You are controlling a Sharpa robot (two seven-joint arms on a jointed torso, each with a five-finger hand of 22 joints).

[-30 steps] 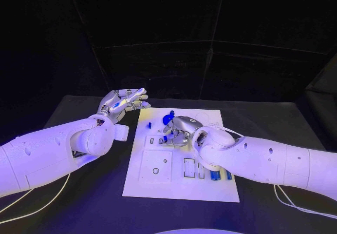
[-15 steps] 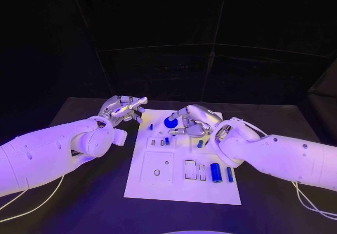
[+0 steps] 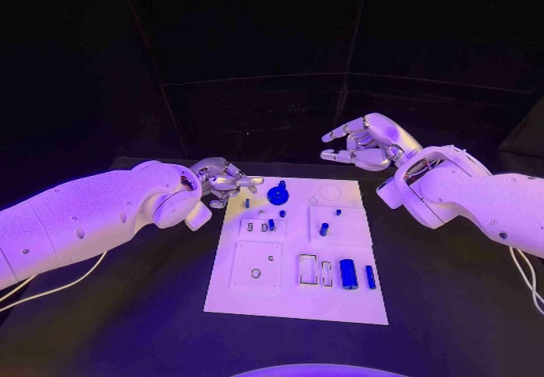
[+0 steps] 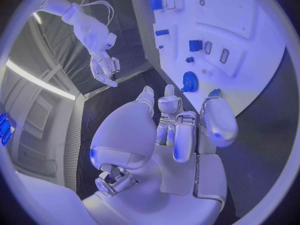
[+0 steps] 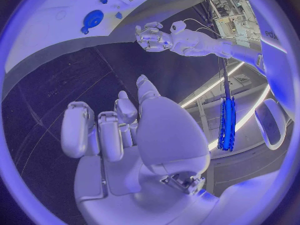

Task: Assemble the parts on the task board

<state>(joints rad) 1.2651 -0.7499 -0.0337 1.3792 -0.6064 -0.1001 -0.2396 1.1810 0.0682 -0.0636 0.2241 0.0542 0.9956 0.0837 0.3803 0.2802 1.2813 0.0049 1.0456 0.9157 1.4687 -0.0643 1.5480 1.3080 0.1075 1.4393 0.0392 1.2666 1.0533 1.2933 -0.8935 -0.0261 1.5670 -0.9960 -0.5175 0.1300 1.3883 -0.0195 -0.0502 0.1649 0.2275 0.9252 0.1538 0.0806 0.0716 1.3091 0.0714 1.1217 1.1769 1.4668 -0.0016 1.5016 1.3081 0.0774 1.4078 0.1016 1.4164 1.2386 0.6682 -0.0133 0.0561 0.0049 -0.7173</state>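
The white task board point(image 3: 255, 302) lies in the middle of the table. On it are a round blue disc point(image 3: 277, 195) near the far edge, a small blue peg point(image 3: 325, 229), a blue cylinder point(image 3: 348, 275) and a thin blue bar point(image 3: 371, 276). My left hand point(image 3: 227, 185) hovers at the board's far left corner, fingers curled in, holding nothing; the left wrist view shows the hand point(image 4: 181, 130) close to the disc point(image 4: 190, 81). My right hand point(image 3: 363, 142) is raised beyond the board's far right corner, fingers apart and empty, as its wrist view point(image 5: 119, 130) shows.
Black table point(image 3: 453, 314) surrounds the board on all sides. White cables trail from both arms, at the left point(image 3: 45, 290) and at the right point(image 3: 527, 275). Several empty recesses point(image 3: 256, 267) mark the board's near half.
My right hand has lifted off the board's middle and swung up to the far right, empty. My left hand has come down toward the board's far left corner with its fingers curling in.
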